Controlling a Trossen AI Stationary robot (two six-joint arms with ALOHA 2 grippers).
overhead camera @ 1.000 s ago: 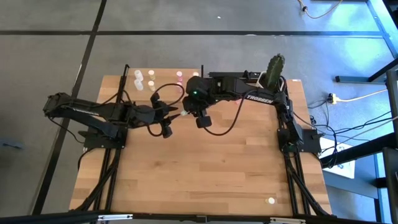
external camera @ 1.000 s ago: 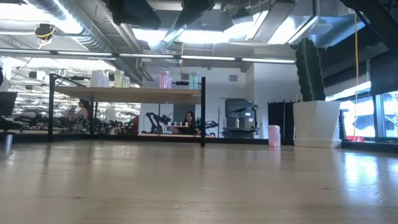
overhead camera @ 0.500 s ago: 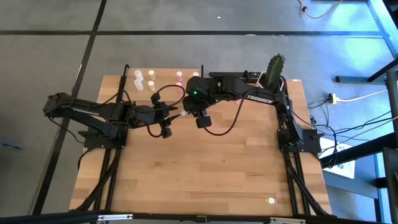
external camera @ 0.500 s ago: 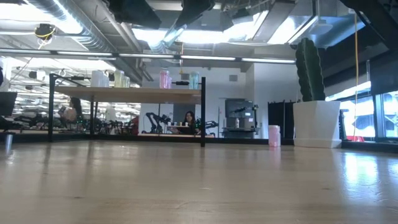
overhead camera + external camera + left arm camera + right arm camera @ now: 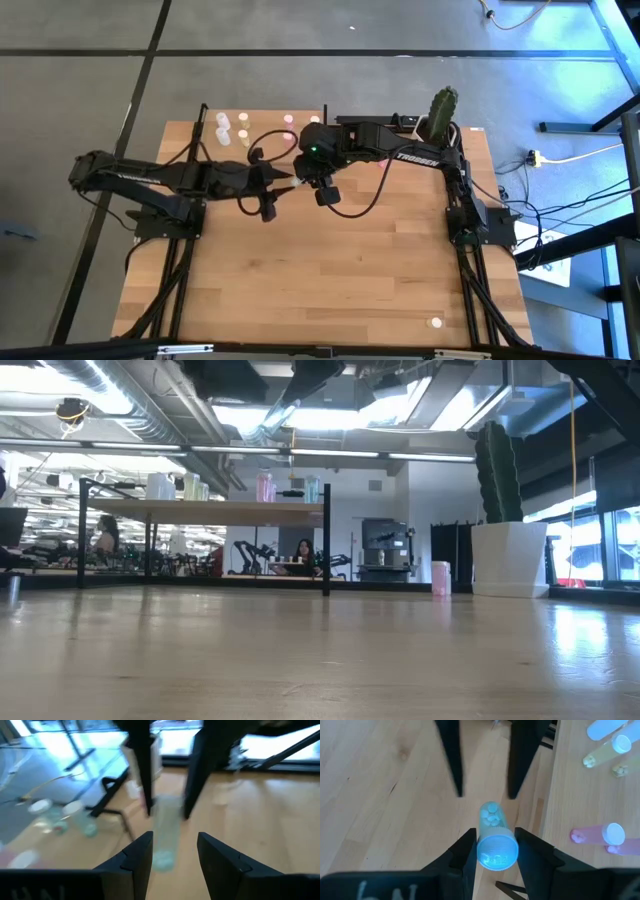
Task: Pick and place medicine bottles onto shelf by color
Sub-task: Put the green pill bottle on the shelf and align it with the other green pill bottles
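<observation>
The right gripper (image 5: 492,851) clamps a pale green vial (image 5: 495,840). The left gripper (image 5: 172,852), apparently open, straddles it; close squarely before releasing.

Seen from above, the two dark arms meet at the upper middle of the frame. The left gripper (image 5: 287,181) reaches in from the left, and the right gripper (image 5: 305,176) comes from the upper right; their tips nearly touch over the wooden table (image 5: 330,280). Small medicine bottles (image 5: 243,128) stand on the shelf (image 5: 262,133) just above them. A cactus (image 5: 442,108) stands at the table's upper right corner.
</observation>
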